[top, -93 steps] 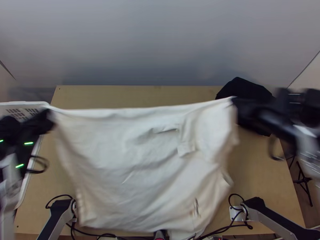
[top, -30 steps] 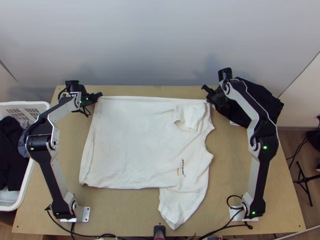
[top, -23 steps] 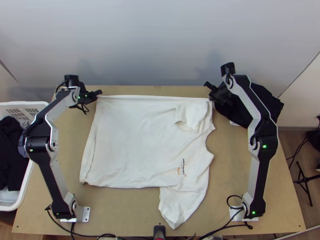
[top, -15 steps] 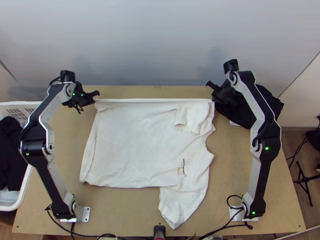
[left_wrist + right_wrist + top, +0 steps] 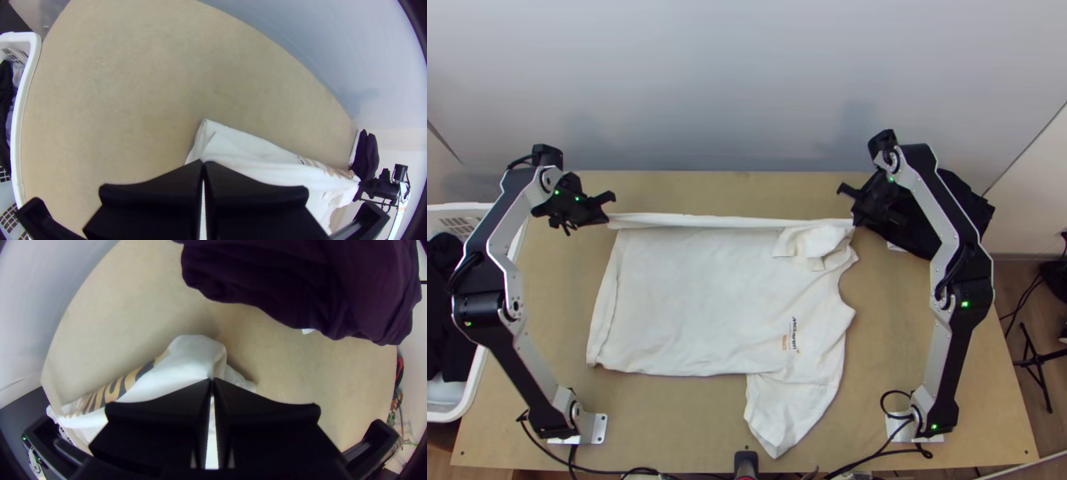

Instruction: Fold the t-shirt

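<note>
Light wooden table [image 5: 683,424] ran beneath left gripper [image 5: 203,163] and right gripper [image 5: 212,381]. White t-shirt [image 5: 691,304] lay mostly spread between them and toward the arms' bases; its far edge stretched as a narrow band from one gripper to the other. Judged an early fold, far edge to be carried over the body. Main risk: unequal travel of the arms, which would skew the crease; too much pull apart could slip a corner free.

White basket [image 5: 18,129] stood outward of left gripper; a wide swing there might bump its rim. Dark garment [image 5: 311,284] sat just outward of right gripper; that arm, working close above, could snag or drag it.

Near sleeve [image 5: 787,416] stuck out on the base side, well apart from right gripper. Left so, it would probably spoil the outline. Far sleeve [image 5: 799,242] lay doubled on the body, just inward of right gripper; likely to bunch under the fold.

Both grippers closed, each clamped on an end of that edge. Grip at the tips looked shallow, so a quick lift might lose cloth.
</note>
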Controlling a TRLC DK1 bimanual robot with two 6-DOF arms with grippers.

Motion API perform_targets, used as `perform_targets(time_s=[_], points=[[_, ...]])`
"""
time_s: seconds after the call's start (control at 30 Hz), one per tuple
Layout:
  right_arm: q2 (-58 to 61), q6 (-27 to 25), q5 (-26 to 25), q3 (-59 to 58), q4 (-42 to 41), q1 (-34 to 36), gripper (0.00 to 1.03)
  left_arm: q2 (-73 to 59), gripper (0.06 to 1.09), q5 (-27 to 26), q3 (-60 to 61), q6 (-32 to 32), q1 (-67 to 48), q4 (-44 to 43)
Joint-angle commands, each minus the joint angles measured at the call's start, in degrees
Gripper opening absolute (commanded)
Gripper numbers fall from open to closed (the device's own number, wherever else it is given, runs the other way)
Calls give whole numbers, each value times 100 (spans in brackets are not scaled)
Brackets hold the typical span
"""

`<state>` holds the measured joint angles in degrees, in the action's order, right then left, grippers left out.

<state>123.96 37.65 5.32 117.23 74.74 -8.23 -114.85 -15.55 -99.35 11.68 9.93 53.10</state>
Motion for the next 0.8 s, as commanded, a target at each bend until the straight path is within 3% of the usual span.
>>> perform_targets(time_s=[0.0,0.27,0.53,0.77], points=[[-311,-12,-31,-315,173,-91,3,147,10,-53,364,-87,88,51],[-215,-38,-242,-104,-179,-74,3,129,10,-124,355,-70,44,-195],[585,6,-269,1320,-179,6,3,6,10,-115,144,-26,0,-265],[445,67,-269,1531,-214,-161,3,-82,10,-115,-234,45,53,-239]])
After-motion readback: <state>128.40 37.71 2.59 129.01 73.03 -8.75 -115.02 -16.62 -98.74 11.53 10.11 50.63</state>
